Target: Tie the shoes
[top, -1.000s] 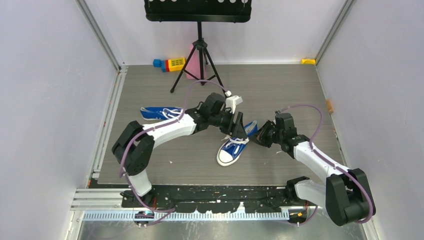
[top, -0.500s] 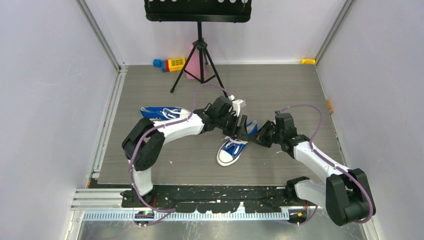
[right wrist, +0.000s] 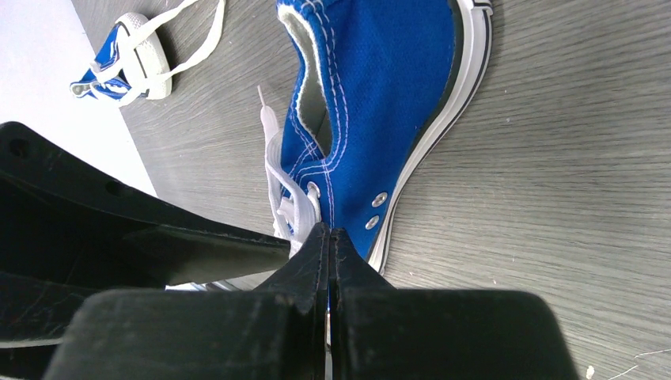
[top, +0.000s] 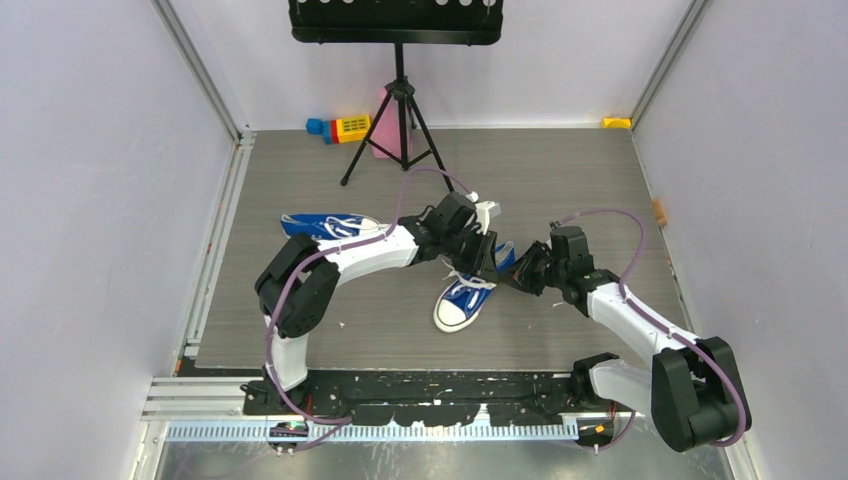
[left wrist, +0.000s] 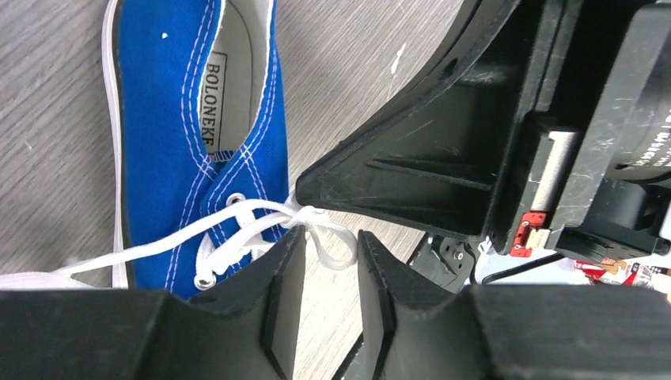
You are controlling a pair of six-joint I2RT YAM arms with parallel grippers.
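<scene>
One blue shoe [top: 463,300] sits mid-table [top: 560,180] (its mate [top: 325,225] lies far left). The right fingers [right wrist: 328,231] are pinched tight on its lace [left wrist: 273,208]; the left fingers [left wrist: 328,245] stand slightly apart around a loop.

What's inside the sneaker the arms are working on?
A pale grey lining and a printed insole label show inside the sneaker; toward the toe, the laced upper covers the interior.

Two shoes: first shoe [top: 466,300] right beneath the left tool [top: 487,258] and right tool [top: 515,277], second shoe [top: 322,225] well left of both. Two tools. One tripod stand [top: 400,110] beyond them. One cluster of coloured blocks [top: 338,127] farther back still.
</scene>
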